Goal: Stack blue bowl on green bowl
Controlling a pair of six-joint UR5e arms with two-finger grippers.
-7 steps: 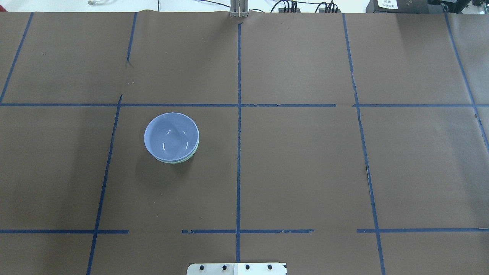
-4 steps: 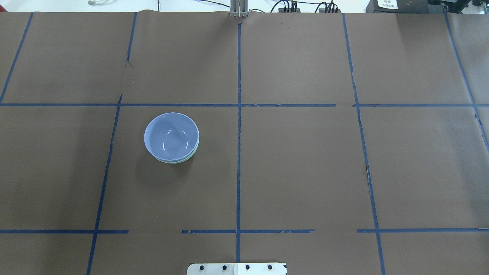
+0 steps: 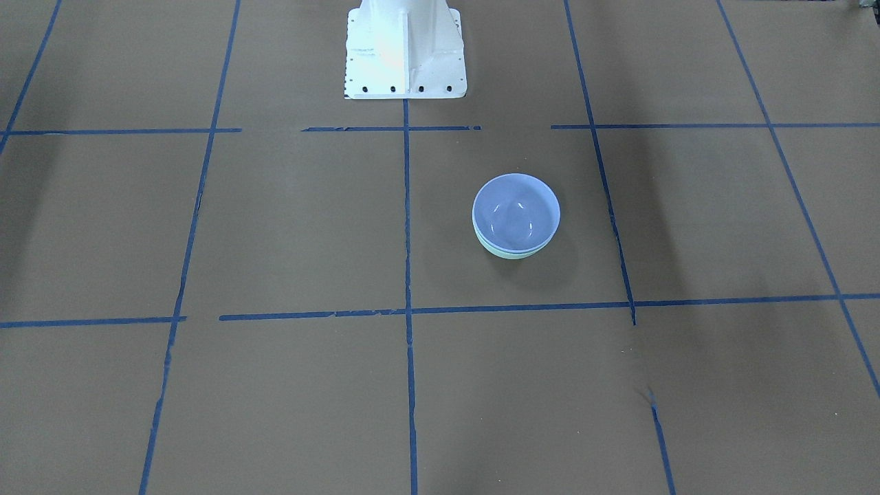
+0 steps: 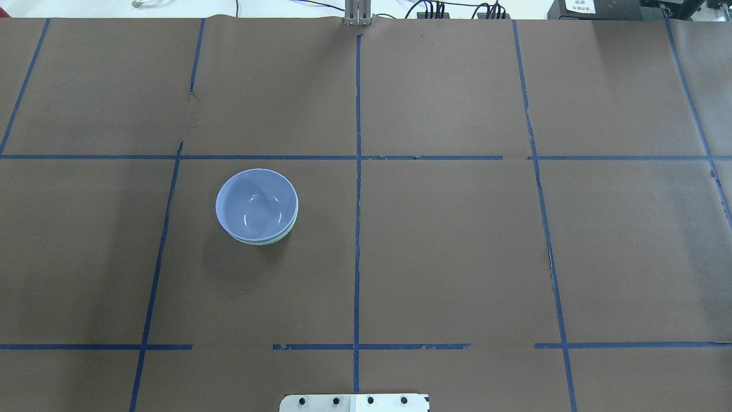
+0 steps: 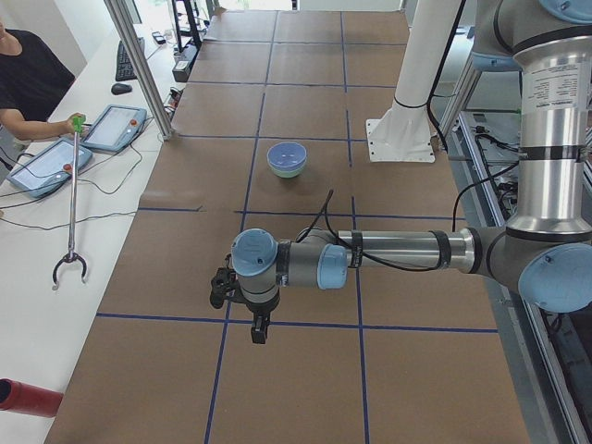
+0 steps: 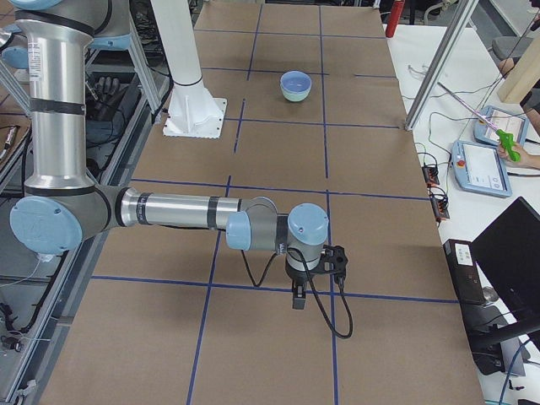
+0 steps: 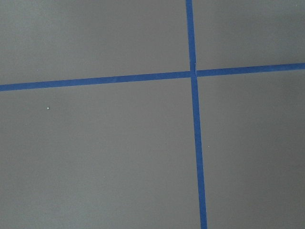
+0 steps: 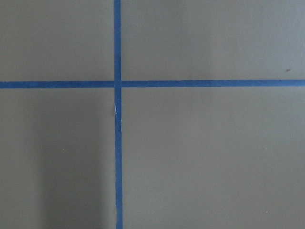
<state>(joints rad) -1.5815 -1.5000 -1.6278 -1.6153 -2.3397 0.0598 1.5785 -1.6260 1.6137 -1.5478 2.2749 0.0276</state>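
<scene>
Blue bowl [image 3: 515,210] in green bowl [image 3: 512,255], far from left claw [image 5: 260,331], right claw [image 6: 298,299]; grips unclear.

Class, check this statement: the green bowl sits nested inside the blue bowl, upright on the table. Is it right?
Not quite: the order is reversed. The blue bowl sits nested inside the green bowl, upright on the table. The front-facing view shows the green rim peeking out below the blue one.
</scene>
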